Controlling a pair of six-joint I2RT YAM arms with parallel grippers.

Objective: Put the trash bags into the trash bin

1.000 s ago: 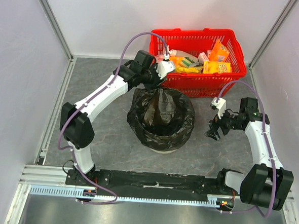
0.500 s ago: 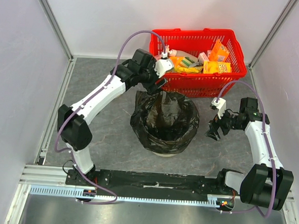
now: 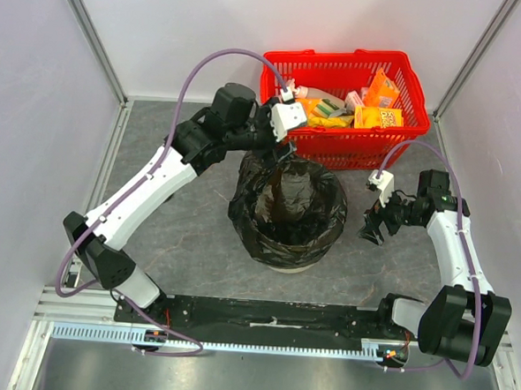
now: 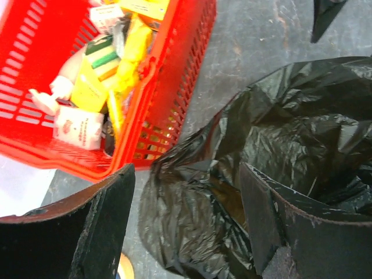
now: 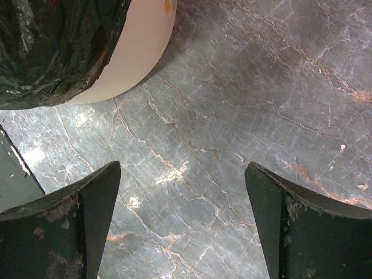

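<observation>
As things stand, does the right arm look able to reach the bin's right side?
Probably yes: the right gripper hangs open beside the bin, with only bare table between them.

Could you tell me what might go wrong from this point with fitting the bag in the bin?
1. The open left gripper hovers right beside the red basket; a sideways move could knock it.
2. The trash bag lies bunched at that edge, unheld, so it may slump into the trash bin.
3. The right gripper is open over the table, giving the bag no support there.
</observation>
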